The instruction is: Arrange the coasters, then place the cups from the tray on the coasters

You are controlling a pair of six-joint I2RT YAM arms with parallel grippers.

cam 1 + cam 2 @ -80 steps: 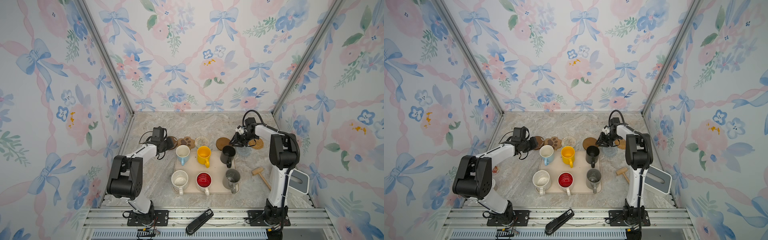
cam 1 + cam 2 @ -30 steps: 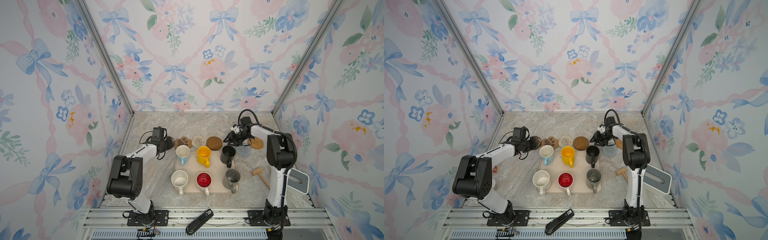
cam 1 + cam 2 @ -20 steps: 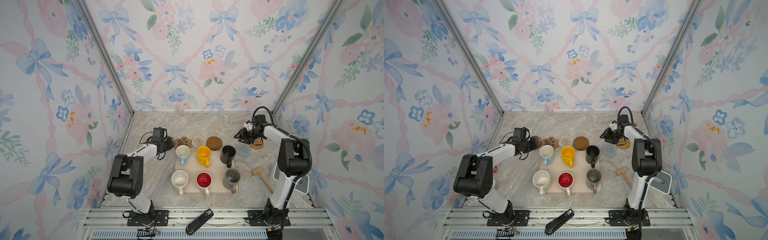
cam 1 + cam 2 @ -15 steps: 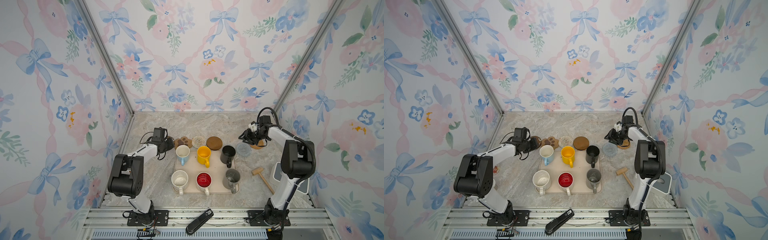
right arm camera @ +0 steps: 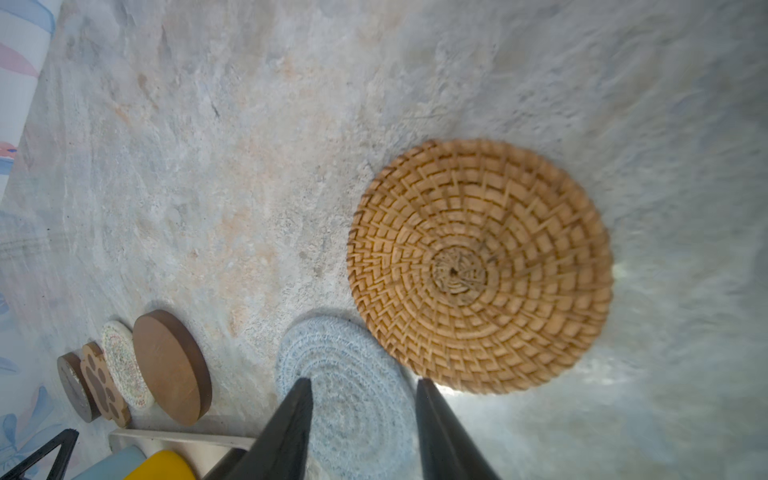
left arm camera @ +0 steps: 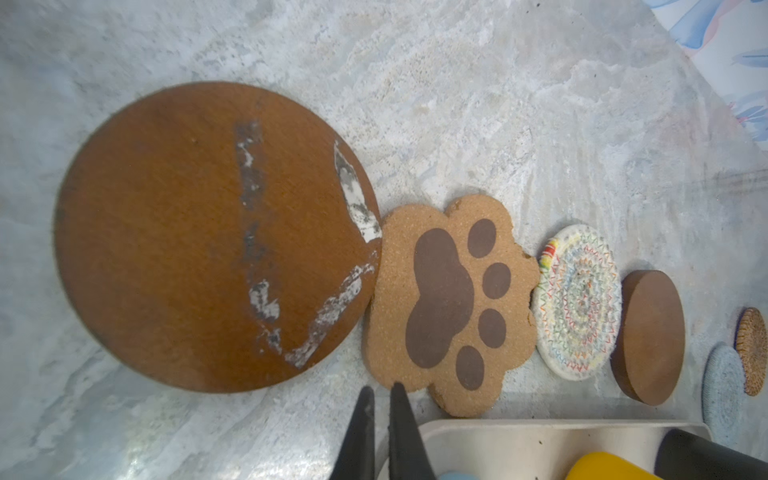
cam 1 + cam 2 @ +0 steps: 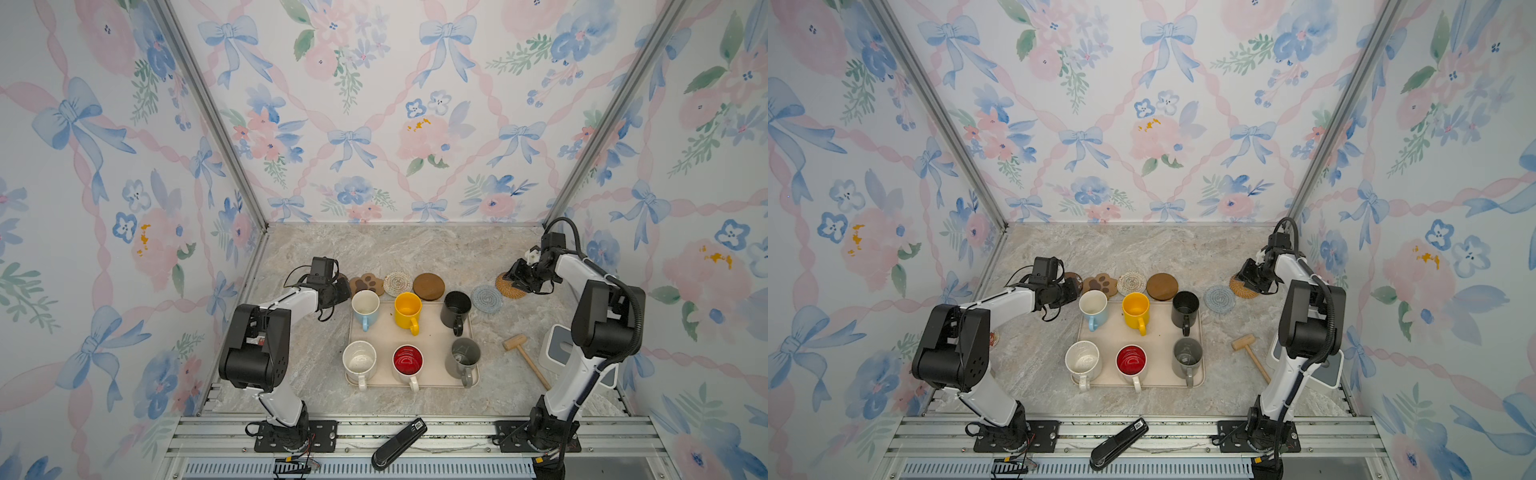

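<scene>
Arranging the coasters looks like the step in hand. All six mugs, from the light blue mug [image 7: 365, 305] to the black mug [image 7: 456, 307], stand on the tray [image 7: 432, 347]. Four mats line the tray's far edge: the dark brown round coaster [image 6: 208, 237], paw-shaped coaster [image 6: 449, 299], cream woven coaster [image 6: 577, 303] and wooden disc [image 6: 650, 336], each touching or just beside the next. The right gripper [image 5: 363, 384] hangs low off the tray's far right corner, jaws spread and empty. Its tips are over the grey-blue crocheted coaster [image 5: 345, 357], with the tan rattan coaster [image 5: 478, 270] just beside. Those two mats touch or overlap; I cannot tell which. A clean move would pinch only the rattan's thin rim on the side away from the crocheted mat and lift before sliding, so the soft mat is not dragged. Open marble lies behind the tray and between disc and crocheted mat. The side wall is near beyond the rattan. The left gripper [image 6: 382, 387], fingers pressed together on nothing, sits by the tray's far left corner.
</scene>
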